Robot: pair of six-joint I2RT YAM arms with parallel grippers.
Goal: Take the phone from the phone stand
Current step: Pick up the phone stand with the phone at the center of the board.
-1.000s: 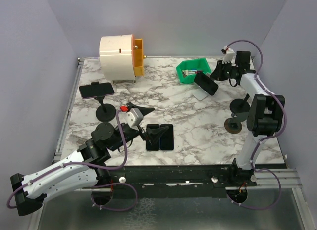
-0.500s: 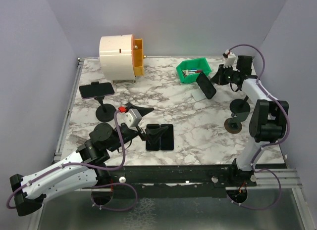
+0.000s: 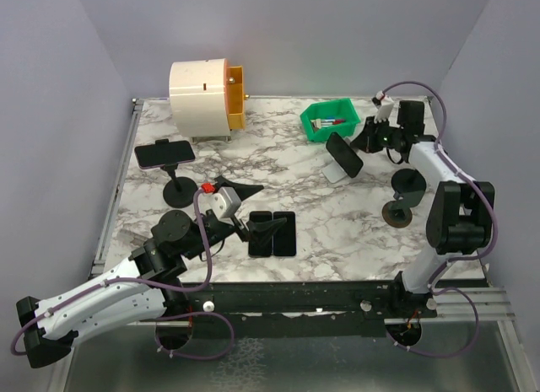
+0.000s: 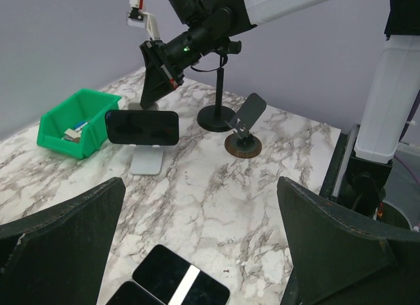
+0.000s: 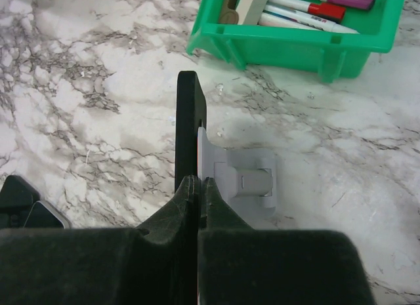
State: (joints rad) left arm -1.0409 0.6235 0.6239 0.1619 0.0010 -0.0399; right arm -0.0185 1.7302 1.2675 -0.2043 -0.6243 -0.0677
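Black glass-faced phone [image 5: 190, 121] on grey stand [image 5: 243, 180] is prob. stiff, slick, light; you pinch the stand's thin back plate w/ right gripper [image 5: 198, 184], jaws closed now; left gripper [image 4: 200, 187] jaws gape.

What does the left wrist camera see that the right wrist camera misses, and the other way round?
Only the left wrist view shows the phone face-on, a tall black stand and the right arm. Only the right wrist view shows the pens inside the green bin up close. Both show the phone on its grey stand, with the bin nearby.
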